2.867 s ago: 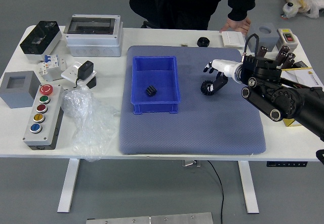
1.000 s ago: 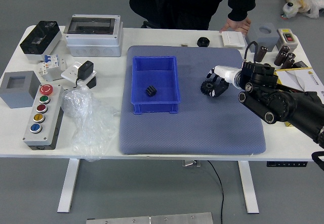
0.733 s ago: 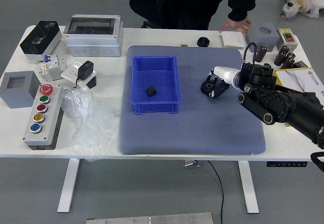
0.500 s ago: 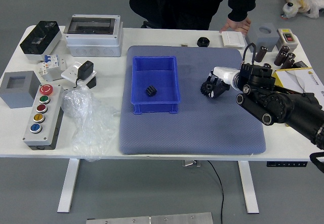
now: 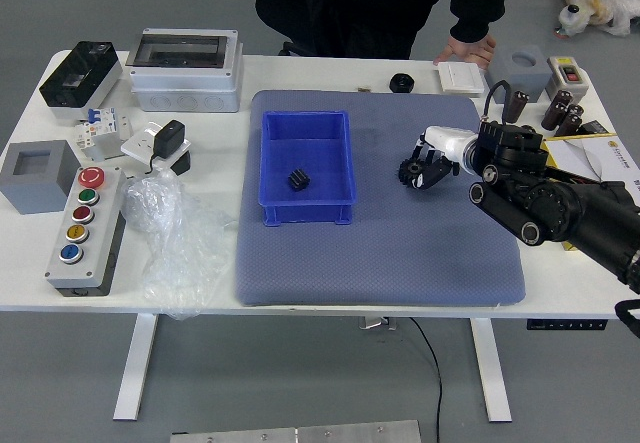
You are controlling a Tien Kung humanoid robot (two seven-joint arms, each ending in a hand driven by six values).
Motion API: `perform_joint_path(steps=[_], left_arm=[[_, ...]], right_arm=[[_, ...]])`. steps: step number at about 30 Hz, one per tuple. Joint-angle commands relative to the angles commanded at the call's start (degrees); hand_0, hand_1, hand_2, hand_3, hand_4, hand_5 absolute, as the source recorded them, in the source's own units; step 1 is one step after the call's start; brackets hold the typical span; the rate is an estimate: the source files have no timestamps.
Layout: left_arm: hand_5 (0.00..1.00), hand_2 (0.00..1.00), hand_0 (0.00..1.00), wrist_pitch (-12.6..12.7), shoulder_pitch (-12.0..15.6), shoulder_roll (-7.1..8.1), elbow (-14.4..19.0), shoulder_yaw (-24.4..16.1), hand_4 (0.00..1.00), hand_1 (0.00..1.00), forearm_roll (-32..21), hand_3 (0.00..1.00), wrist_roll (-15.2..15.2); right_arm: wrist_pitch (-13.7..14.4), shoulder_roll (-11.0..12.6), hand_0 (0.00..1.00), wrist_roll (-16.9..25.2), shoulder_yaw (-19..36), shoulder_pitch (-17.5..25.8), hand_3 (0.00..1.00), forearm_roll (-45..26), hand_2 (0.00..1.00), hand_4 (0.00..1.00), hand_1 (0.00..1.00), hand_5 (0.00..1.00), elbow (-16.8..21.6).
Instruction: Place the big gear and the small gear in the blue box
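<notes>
While the earliest frame shows the right hand point(image 5: 422, 166) spread at the big gear point(image 5: 406, 173), its fingers now grasp it; facing and long axis unclear

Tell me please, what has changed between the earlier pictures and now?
The right hand has moved slightly left and toward the table's near edge; its fingers, at first spread beside the big gear, have now closed on it. The small gear and the blue box around it stayed where they were.

White table point(image 5: 60, 263) on grey floor point(image 5: 270, 373).
</notes>
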State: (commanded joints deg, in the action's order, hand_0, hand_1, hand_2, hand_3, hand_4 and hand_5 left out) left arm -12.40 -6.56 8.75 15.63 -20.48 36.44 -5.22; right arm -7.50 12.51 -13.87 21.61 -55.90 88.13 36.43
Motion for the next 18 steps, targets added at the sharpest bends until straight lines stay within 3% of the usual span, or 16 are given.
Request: perform_joint_path(steps=[18], left_arm=[[0.374, 0.828, 0.862, 0.01, 0.27, 0.16, 0.02, -0.22, 0.600, 0.830, 0.15, 0.782, 0.00]], right_arm=[[-0.01, 1.79, 0.309, -0.41, 2.99, 0.39, 0.618, 1.29, 0.469, 0.659, 0.372, 0.234, 1.63]])
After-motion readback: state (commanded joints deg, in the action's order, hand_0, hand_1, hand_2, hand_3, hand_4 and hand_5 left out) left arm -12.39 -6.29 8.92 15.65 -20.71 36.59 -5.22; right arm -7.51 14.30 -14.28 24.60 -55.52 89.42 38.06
